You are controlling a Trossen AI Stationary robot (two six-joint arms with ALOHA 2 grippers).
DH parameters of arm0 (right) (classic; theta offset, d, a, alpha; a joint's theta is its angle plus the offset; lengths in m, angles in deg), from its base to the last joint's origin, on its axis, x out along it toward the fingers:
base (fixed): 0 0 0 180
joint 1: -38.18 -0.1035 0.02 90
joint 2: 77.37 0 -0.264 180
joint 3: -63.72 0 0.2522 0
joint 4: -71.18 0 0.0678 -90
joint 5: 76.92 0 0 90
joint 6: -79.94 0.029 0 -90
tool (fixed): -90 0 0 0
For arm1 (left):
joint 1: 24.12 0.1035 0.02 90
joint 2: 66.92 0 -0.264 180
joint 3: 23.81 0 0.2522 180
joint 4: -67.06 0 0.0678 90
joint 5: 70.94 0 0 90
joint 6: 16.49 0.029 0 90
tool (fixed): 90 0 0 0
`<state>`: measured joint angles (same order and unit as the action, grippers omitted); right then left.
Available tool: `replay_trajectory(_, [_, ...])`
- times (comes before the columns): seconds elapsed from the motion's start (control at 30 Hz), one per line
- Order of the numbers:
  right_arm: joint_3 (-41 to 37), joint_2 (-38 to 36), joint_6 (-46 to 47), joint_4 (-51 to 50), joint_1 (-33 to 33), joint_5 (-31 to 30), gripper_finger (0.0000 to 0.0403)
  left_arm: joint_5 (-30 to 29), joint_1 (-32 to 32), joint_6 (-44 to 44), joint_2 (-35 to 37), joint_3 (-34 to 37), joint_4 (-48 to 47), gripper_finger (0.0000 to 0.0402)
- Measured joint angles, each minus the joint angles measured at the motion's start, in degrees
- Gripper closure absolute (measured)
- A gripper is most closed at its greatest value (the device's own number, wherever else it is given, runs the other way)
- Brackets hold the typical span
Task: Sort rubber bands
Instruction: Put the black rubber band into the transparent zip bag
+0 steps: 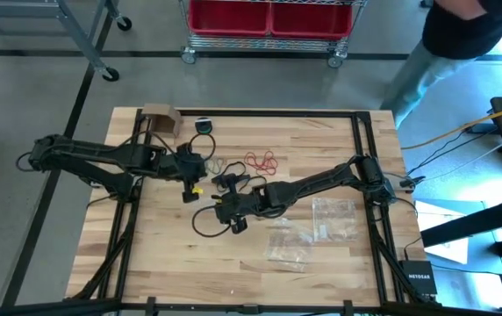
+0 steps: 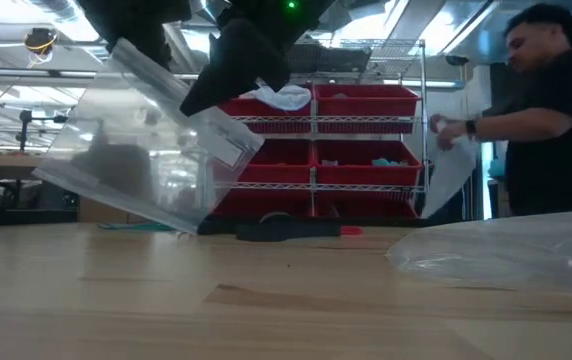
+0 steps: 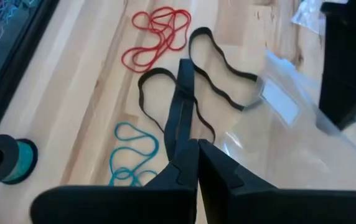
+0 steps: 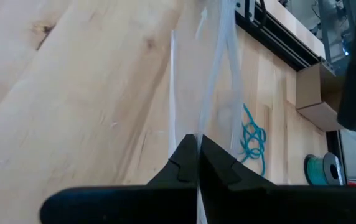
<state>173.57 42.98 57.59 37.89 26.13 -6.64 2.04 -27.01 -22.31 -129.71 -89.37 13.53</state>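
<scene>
Your left hand (image 3: 196, 149), frame centre in the high view, is pinched shut on nothing, above the black rubber bands (image 3: 181, 106). Your right hand (image 4: 196, 146), just right of it, is clamped on a clear bag (image 2: 151, 150). Red bands (image 1: 261, 161) lie above on the table (image 1: 163, 254), teal bands (image 3: 131, 155) beside the black ones.

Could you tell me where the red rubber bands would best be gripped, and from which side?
Probably from straight above, pinching where the red rubber bands overlap near the cluster's middle: they lie flat and tangled on the table, apart from the black band, so one pinch there may lift several.
</scene>
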Motion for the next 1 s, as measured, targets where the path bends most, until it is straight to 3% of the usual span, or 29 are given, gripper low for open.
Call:
replay_trajectory(0.17, [0.0, 0.0, 0.0, 0.0, 0.1, -0.1, 0.0403, 2.1, 0.5, -3.1, 0.0, -0.3, -0.3, 0.0367])
replay_trajectory(0.37, [0.0, 0.0, 0.0, -0.1, 0.1, -0.2, 0.0403, 18.8, 2.4, -8.9, 0.2, -1.3, 3.3, 0.0294])
replay_trajectory(0.67, [0.0, 0.0, 0.0, -0.1, 0.1, -0.3, 0.0403, 20.8, 1.5, -13.3, -3.0, -1.2, 3.3, 0.0208])
replay_trajectory(1.0, [0.0, 0.0, 0.0, -0.2, 0.1, -0.3, 0.0403, 20.9, 1.4, -14.5, -6.9, -1.1, 3.2, 0.02])
